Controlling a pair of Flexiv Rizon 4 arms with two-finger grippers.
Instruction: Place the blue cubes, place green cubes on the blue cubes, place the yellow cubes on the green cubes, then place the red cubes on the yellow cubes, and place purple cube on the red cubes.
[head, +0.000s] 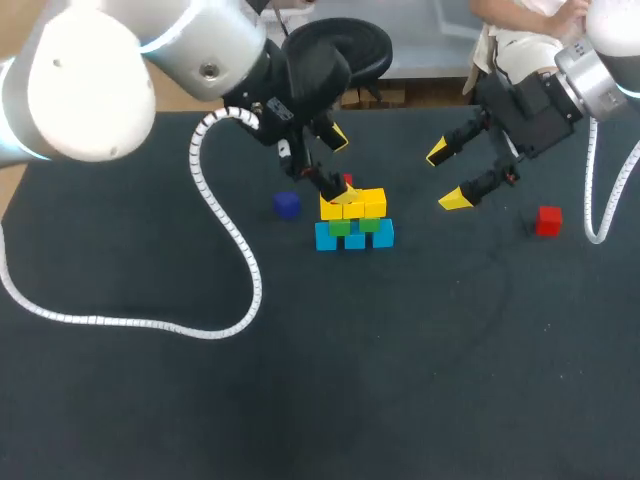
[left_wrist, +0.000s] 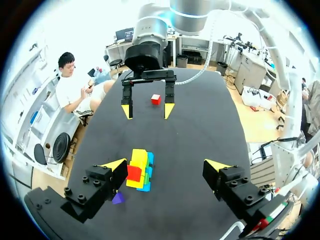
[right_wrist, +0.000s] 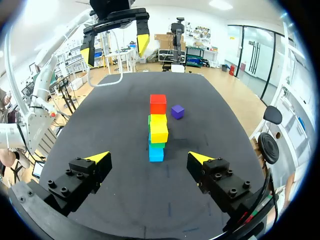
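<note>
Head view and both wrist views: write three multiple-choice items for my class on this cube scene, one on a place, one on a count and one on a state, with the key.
1. Where is the purple cube?
A. On the table beside the stack
B. On top of the stack
C. Held in a gripper

2. How many red cubes are in view?
A. One
B. Two
C. Three

3. How is the right gripper?
A. Shut on a red cube
B. Shut on the purple cube
C. Open, holding nothing

Key:
1 A: it lies on the table, apart from the stack.
2 B: the top red cube sits on the yellow cubes, and the loose red cube lies alone near the right gripper.
3 C: its fingers stand wide apart with nothing between them.
</note>
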